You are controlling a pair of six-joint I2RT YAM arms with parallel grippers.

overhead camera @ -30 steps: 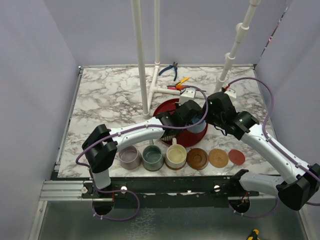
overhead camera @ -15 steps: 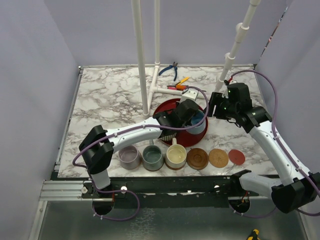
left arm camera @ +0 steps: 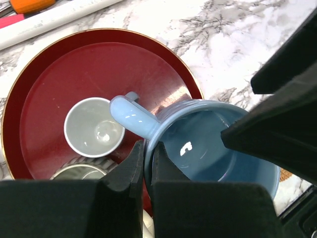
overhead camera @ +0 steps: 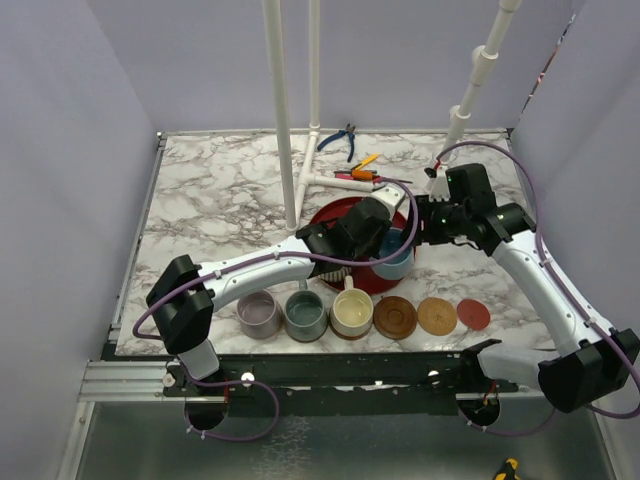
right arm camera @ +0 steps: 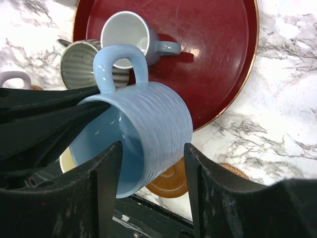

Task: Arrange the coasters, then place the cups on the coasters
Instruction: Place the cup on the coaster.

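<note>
Light blue cup (left arm camera: 218,148) over red tray (left arm camera: 89,64), rim in clamped left hand (left arm camera: 147,163), open right hand (right arm camera: 151,149) astride.

The mug (right arm camera: 148,124) is light blue, the tray (right arm camera: 213,59) dark red and gold-rimmed, the table (overhead camera: 220,200) white marble veined grey.

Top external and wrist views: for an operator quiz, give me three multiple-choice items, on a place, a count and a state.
1. Where is the small pale grey mug?
A) on the red tray
B) on a coaster
C) on bare marble
2. How many mugs stand in the front row?
A) one
B) three
C) five
3. The left gripper is:
A) open
B) shut on a coaster
C) shut on the light blue mug
Key: 1 A, it sits inside the tray's rim. 2 B, the lavender mug, grey-green mug and cream mug stand side by side. 3 C, it pinches the rim by the handle.
</note>
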